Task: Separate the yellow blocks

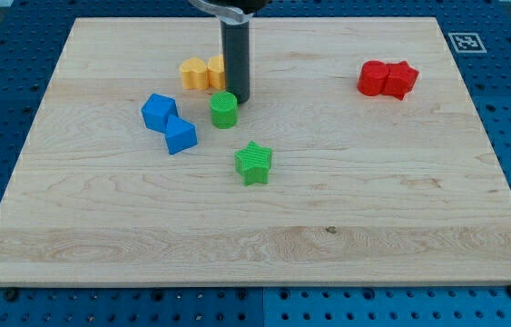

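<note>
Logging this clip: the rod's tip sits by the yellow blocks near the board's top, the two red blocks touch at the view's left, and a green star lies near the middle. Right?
One detail is wrong: in the camera view the two red blocks touch at the view's right, not its left. The rest holds: my tip sits by the yellow blocks, and the green star lies near the middle.

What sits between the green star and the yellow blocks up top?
In the camera view, the green cylinder sits between the green star and yellow blocks, my tip beside it.
</note>
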Tool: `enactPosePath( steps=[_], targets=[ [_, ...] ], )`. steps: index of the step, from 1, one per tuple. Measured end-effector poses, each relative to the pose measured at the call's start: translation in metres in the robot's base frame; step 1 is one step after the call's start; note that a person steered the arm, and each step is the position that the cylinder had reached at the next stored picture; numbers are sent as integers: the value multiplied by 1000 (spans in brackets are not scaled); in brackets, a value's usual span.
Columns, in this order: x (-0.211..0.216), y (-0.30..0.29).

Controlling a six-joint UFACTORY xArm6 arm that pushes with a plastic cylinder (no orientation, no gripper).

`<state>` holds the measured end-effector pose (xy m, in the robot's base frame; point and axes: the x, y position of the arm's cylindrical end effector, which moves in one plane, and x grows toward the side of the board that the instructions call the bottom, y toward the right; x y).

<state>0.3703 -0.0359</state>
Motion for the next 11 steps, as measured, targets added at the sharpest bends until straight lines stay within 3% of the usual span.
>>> enactPosePath(
  steps=[2, 4, 8, 11],
  targets=[
    [20, -22],
    [-17, -21],
    [-17, -21],
    [-17, -153]
  ],
)
